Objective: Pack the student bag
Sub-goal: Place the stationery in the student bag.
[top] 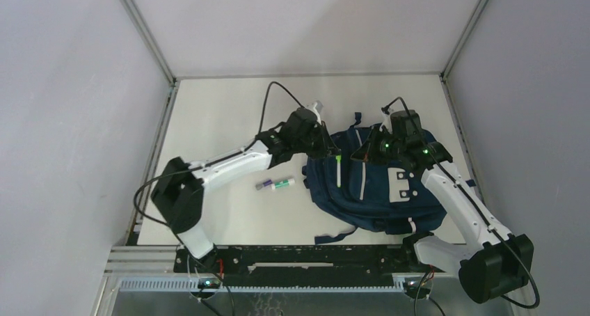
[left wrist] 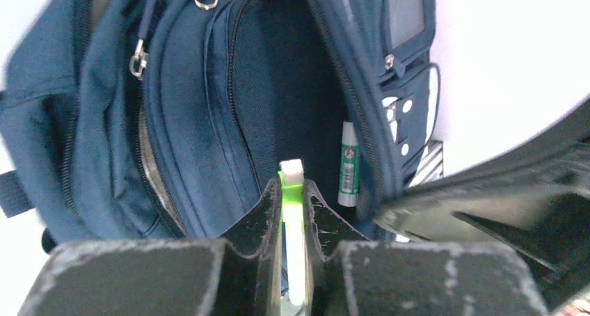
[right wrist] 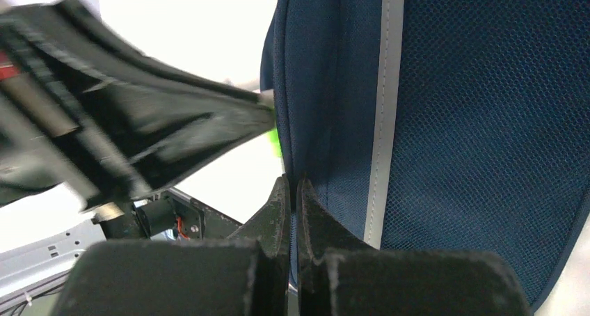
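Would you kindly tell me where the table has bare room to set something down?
Bare: the far-left corner of the table, beyond the left arm; the near strip between the two markers and the front rail. Crowded: around the student bag, where the left pincer holds a green marker and the right pincer pinches its fabric.

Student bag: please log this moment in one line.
left fingers: shut on green marker, at open pocket | right fingers: shut on student bag edge
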Action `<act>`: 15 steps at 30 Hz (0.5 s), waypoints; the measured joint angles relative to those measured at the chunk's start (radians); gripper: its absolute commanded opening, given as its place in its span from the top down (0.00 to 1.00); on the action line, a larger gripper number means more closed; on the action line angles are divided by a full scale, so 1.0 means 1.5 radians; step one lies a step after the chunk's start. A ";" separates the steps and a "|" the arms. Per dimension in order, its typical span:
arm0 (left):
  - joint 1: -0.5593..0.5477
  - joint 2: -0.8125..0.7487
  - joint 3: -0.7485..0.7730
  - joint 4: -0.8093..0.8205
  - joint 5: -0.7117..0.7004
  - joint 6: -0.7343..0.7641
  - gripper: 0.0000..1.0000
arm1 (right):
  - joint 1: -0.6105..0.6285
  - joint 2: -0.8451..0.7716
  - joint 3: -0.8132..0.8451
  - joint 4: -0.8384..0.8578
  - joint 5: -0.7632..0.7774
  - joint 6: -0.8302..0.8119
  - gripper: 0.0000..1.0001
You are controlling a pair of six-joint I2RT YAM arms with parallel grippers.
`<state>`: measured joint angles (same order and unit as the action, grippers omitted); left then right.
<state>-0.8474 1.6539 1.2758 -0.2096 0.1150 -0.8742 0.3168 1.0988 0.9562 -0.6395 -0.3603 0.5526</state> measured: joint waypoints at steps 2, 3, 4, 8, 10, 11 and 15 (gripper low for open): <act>0.001 0.036 0.007 0.013 0.030 -0.011 0.99 | 0.000 -0.004 0.000 -0.001 0.001 0.000 1.00; 0.001 0.050 0.010 0.018 0.039 -0.014 0.90 | 0.000 -0.007 0.000 -0.002 0.001 0.000 1.00; 0.001 0.065 0.017 0.021 0.053 -0.020 0.79 | 0.000 -0.011 0.000 -0.003 0.002 0.000 1.00; -0.002 0.103 0.040 0.038 0.093 -0.036 0.46 | 0.000 -0.019 0.000 -0.007 0.007 0.000 1.00; -0.003 0.104 0.041 0.046 0.104 -0.039 0.43 | 0.000 -0.019 0.000 -0.008 0.008 0.000 1.00; -0.004 0.103 0.041 0.053 0.108 -0.041 0.44 | 0.000 -0.019 0.000 -0.009 0.008 0.000 1.00; -0.004 0.102 0.041 0.059 0.114 -0.039 0.70 | 0.001 -0.018 0.000 -0.007 0.008 0.000 1.00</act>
<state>-0.8532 1.8065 1.3373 -0.1215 0.2867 -0.9321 0.3176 1.0721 0.9562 -0.6506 -0.3481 0.5526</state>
